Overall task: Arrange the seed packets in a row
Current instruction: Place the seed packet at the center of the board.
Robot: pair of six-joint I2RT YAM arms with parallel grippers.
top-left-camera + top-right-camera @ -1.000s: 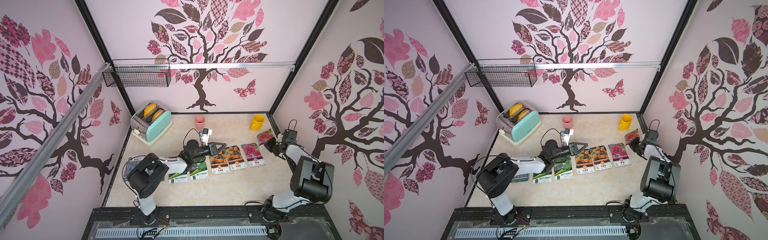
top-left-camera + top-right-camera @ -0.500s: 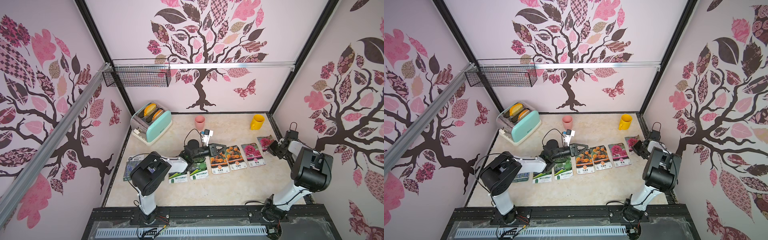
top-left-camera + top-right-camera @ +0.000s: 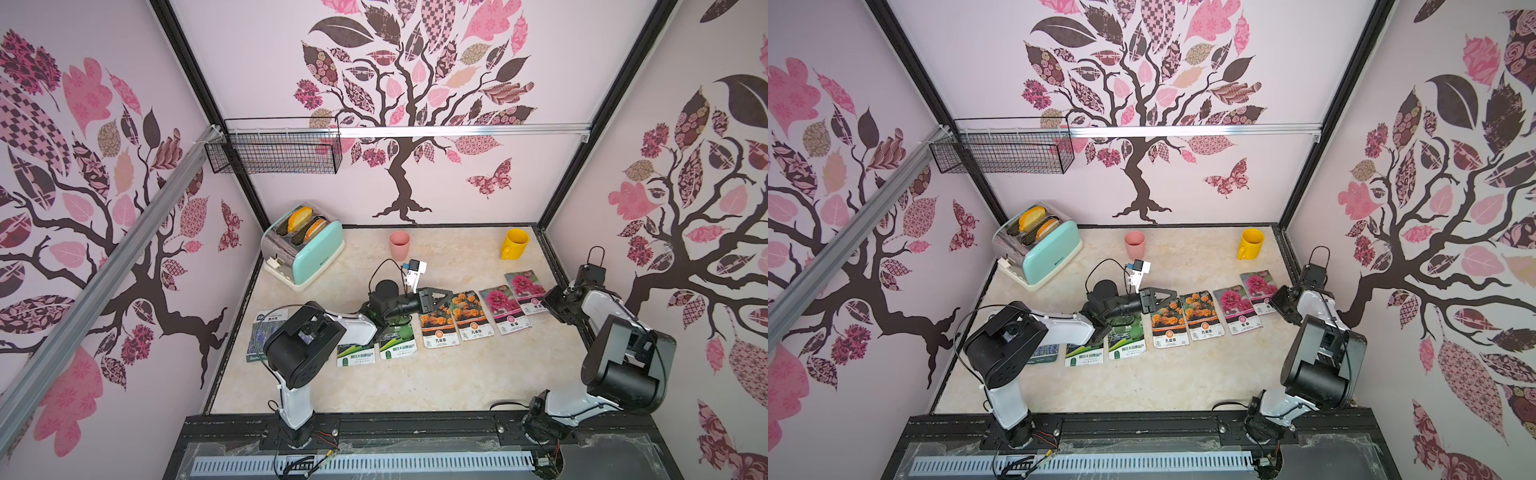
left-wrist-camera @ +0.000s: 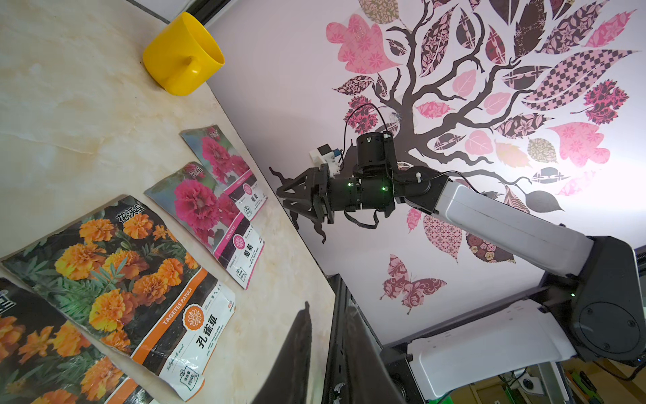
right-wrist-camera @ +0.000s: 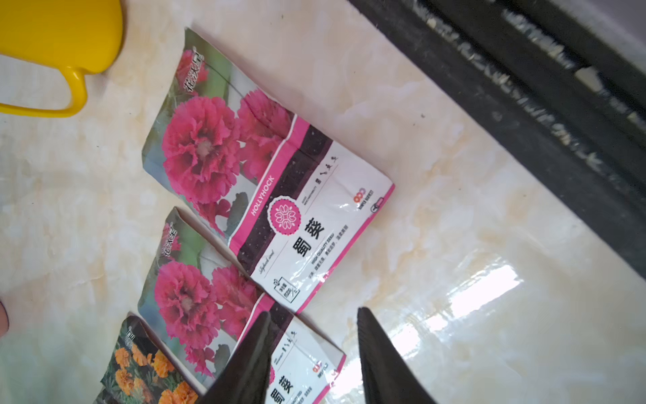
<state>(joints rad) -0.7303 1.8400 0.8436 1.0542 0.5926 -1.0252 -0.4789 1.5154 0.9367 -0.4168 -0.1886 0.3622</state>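
Note:
The seed packets lie flat in a row in both top views. From the left they are lavender [image 3: 262, 332], half under my left arm, two green gourd packets [image 3: 398, 343], two marigold packets [image 3: 439, 329] and two magenta packets [image 3: 503, 309]. The end magenta packet [image 5: 265, 168] lies slightly farther back and overlaps its twin [image 5: 195, 300]. My right gripper [image 5: 313, 311] stands open just off that packet's near corner, holding nothing. My left gripper [image 3: 451, 294] hovers over the marigold packets' far edge [image 4: 115, 266], its fingers [image 4: 297, 349] narrowly apart and empty.
A mint toaster [image 3: 303, 245] stands at the back left. A pink cup [image 3: 400, 244] and a yellow mug [image 3: 514, 244] are along the back. A wire basket [image 3: 274, 151] hangs on the wall. A black rail [image 5: 524, 105] borders the table right beside the right gripper.
My right gripper has opened and let go of the end magenta packet, which now lies flat at the row's right end. My left gripper's fingers have drawn a little closer.

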